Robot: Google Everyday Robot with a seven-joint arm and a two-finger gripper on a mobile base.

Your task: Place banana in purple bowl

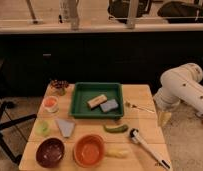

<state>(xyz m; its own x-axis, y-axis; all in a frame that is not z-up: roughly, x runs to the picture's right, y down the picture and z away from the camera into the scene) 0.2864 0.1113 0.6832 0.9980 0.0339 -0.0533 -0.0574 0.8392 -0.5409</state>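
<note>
One banana point(117, 152) lies just right of the orange bowl point(89, 149), the purple bowl point(50, 151) just left of it; the gripper point(164, 118) hangs wide and empty, well apart to that bowl's upper right.

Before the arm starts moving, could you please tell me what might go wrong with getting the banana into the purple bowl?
1. The small pale yellow banana lies beside the bright orange round bowl, which stands between it and the dark purple round bowl, so the carry could clip it or end there.
2. The hand hangs beside the right edge of the wooden table; reaching in, it may knock the white long-handled utensil or the green cucumber-like vegetable.
</note>
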